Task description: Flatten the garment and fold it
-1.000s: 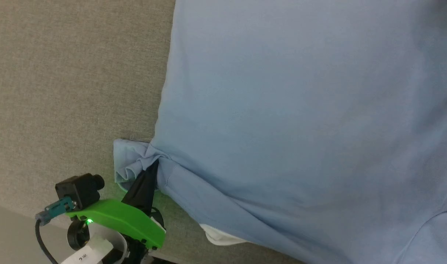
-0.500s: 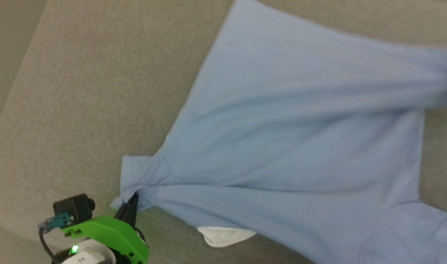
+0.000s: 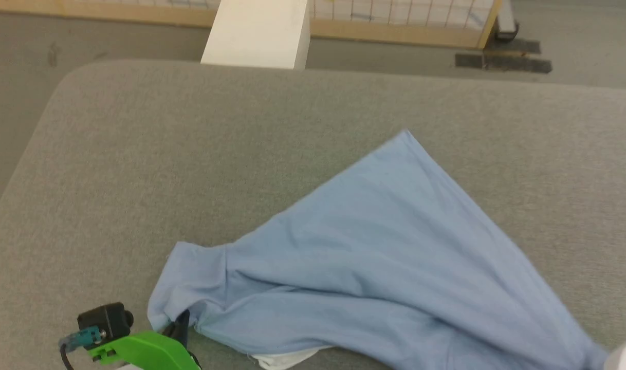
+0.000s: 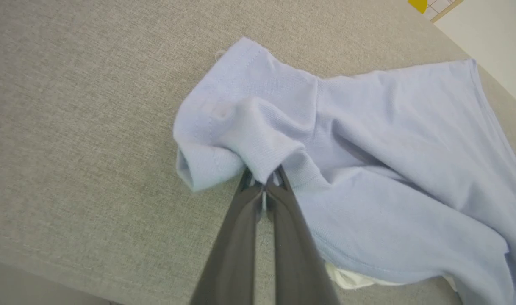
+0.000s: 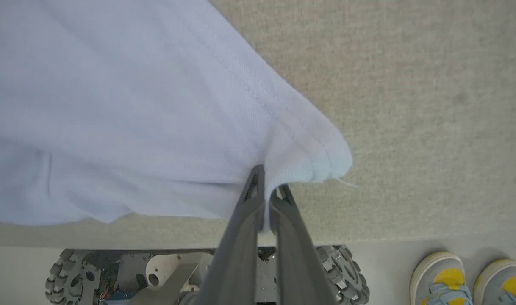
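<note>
- Blue garment clamped at both ends: bunched sleeve in left tool, hemmed corner in right tool.
- Sagged on desk between them, long axis tool to tool.

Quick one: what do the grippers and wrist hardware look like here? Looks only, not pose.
Left gripper and right gripper: two long, tapered dark grey fingers each. The left wrist carries a bright green housing, a small black camera and a teal connector with a black cable.
</note>
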Available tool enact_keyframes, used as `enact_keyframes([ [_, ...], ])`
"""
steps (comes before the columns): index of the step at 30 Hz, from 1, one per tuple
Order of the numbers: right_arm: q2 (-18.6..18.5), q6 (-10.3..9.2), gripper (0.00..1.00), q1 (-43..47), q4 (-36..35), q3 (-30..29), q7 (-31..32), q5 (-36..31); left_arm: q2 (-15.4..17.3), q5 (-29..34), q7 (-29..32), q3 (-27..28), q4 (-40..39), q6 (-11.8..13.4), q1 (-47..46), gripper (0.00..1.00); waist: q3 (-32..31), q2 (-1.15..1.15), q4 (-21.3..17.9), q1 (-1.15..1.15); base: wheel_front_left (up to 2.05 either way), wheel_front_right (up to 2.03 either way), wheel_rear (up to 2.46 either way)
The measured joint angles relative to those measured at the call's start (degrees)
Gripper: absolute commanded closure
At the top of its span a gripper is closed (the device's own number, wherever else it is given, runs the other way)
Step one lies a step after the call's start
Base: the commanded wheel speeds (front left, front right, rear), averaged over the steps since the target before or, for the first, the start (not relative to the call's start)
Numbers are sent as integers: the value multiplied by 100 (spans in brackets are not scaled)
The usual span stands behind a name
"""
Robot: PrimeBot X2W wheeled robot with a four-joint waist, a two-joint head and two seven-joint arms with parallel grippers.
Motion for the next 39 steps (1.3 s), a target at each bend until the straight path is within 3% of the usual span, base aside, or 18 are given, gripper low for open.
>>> enact_keyframes([
  [2, 75, 0, 100, 314, 3, 63, -2, 102, -24, -7, -1, -9, 36, 7, 42, 100, -128, 0, -62, 0, 0, 0, 0],
  [3, 90, 0, 80, 421, 4, 100, -37, 176, -34, -7, -1, -14, 47, 8, 56, 100, -185, 0, -94, 0, 0, 0, 0],
  [4, 96, 0, 0, 469, 12, 115, -112, 289, -41, -11, -1, -15, 66, 8, 59, 100, -237, 0, -125, 0, 0, 0, 0],
  [8, 99, 0, 0, 342, -69, 0, -778, 580, -41, -18, -3, -4, 122, 32, 88, 100, -369, 0, -212, 0, 0, 0, 0],
  [12, 88, 0, 0, -368, -292, -48, -1739, 898, -42, -57, -9, 13, 148, 52, 90, 100, -427, 0, -216, 0, 0, 0, 0],
  [17, -246, 0, 0, -1457, -112, 459, -2604, 789, -42, -58, -3, -3, 172, 51, 76, 100, -336, 0, -110, 0, 0, 0, 0],
  [22, -441, 0, 0, -2643, 602, 1341, -2495, 248, -51, -57, -8, -93, 197, 19, -114, 100, -90, 0, 30, 0, 0, 0, 0],
  [26, -449, 1, 0, -3634, 1523, 1905, -2046, -274, -111, -48, -42, -200, 250, -82, -441, 100, 162, 0, 211, 0, 0, 0, 0],
  [30, -453, 1, 0, -4545, 2517, 2228, -1495, -848, -167, -21, -67, -338, 309, -157, -682, 100, 441, 0, 425, 0, 0, 0, 0],
  [31, -512, 1, 0, -5046, 3170, 2409, -1172, -1298, -246, -8, -81, -456, 379, -232, -873, 100, 663, 0, 589, 0, 0, 0, 0],
  [39, -771, 2, 0, -5706, 4157, 2806, -505, -1830, -379, -10, -189, -664, 523, -417, -1095, 100, 1235, 0, 1025, 0, 0, 0, 0],
])
